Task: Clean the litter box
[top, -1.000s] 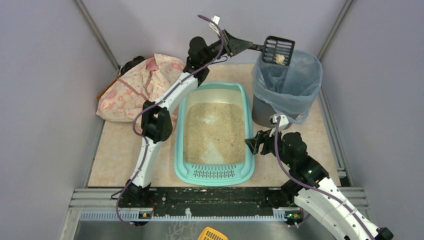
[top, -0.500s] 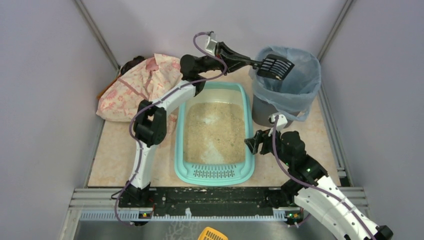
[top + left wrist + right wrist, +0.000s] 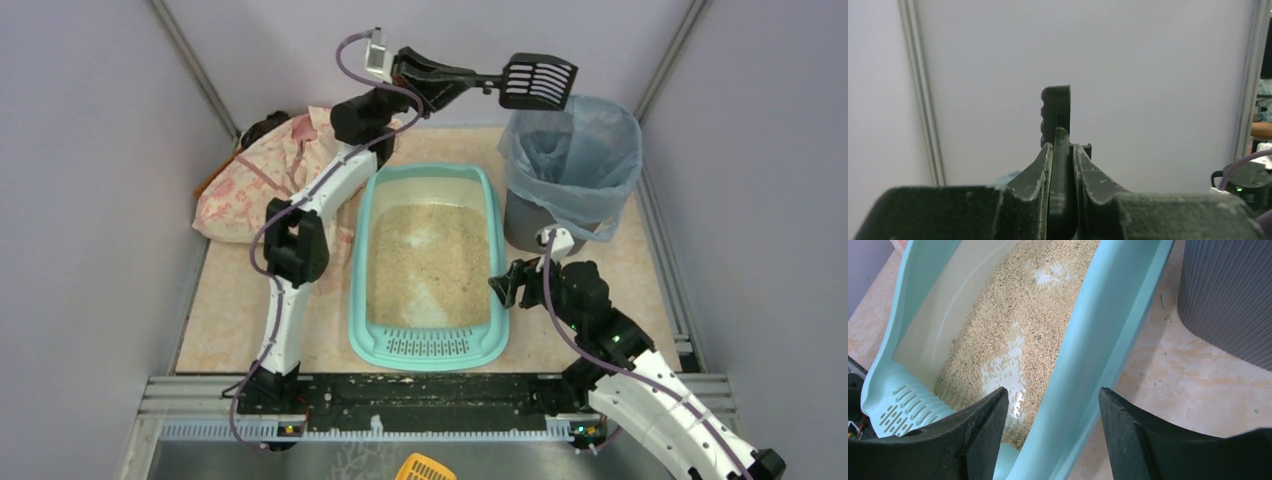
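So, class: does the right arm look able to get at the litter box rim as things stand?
Probably yes: the right gripper, jaws open, hangs over the right rim of the litter box, with nothing between.

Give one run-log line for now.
left gripper: shut on black slotted plastic scoop, raised | right gripper: open by turquoise plastic litter box

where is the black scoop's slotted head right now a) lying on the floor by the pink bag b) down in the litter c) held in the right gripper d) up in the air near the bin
d: the left gripper is shut on the handle of the black scoop, holding its slotted head in the air near the grey bin, well clear of the litter box.
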`<state>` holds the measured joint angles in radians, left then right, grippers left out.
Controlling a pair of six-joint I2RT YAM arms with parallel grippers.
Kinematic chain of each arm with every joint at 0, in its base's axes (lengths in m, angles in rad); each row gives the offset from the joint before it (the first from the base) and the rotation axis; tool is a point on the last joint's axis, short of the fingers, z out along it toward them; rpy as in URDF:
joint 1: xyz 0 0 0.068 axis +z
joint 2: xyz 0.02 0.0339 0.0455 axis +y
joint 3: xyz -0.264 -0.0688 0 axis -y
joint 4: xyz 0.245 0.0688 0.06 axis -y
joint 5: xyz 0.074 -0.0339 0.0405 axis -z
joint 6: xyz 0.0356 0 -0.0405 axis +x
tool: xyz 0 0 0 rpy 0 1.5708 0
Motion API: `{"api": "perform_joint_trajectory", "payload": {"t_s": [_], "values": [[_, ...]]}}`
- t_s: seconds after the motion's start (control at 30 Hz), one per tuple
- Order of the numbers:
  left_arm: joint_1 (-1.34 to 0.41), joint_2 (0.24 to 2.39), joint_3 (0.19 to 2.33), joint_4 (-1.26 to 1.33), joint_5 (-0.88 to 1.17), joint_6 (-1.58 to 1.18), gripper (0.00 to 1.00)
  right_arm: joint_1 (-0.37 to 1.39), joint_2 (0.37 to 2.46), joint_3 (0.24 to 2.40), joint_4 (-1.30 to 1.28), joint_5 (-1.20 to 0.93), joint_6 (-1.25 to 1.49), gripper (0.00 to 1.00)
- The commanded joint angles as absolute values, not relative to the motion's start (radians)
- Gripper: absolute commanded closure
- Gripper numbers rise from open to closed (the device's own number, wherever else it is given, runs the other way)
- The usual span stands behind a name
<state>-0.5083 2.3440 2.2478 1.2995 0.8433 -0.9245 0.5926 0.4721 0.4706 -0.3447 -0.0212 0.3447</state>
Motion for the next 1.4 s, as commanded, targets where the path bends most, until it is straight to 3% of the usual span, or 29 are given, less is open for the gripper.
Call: {"api": "perform_joint_trajectory", "payload": {"t_s": [0.0,0.17,0.3,0.43,0.73,0.9,1.03,1.07,1.1,1.17,1.37], "values": [[-0.439,2.088,1.945,1.372,0.743,-1.014,1.0,0.592,0.457,0.472,-0.294,-0.02,0.351,0.33],[-0.364,1.711,1.393,1.125,0.585,-0.84,1.0,0.591,0.478,0.471,-0.279,-0.037,0.347,0.33],[-0.324,1.45,1.087,0.85,0.434,-0.704,1.0,0.589,0.471,0.47,-0.281,-0.036,0.346,0.33],[-0.349,1.257,0.943,0.556,0.32,-0.559,1.0,0.589,0.467,0.472,-0.281,-0.03,0.348,0.33],[-0.47,1.103,0.638,0.4,0.103,-0.306,1.0,0.589,0.468,0.482,-0.29,-0.051,0.347,0.33],[-0.477,1.097,0.591,0.349,0.095,-0.318,1.0,0.589,0.468,0.483,-0.287,-0.051,0.347,0.33],[-0.476,1.092,0.567,0.363,0.086,-0.355,0.82,0.588,0.459,0.482,-0.291,-0.049,0.35,0.33],[-0.477,1.097,0.569,0.361,0.099,-0.362,0.71,0.589,0.456,0.481,-0.293,-0.048,0.35,0.33],[-0.476,1.103,0.572,0.358,0.106,-0.374,0.56,0.589,0.453,0.48,-0.295,-0.047,0.351,0.33],[-0.476,1.11,0.585,0.35,0.121,-0.399,0.04,0.589,0.449,0.48,-0.297,-0.048,0.352,0.33],[-0.476,1.138,0.664,0.267,0.131,-0.461,0.01,0.589,0.441,0.478,-0.296,-0.052,0.353,0.33]]}}
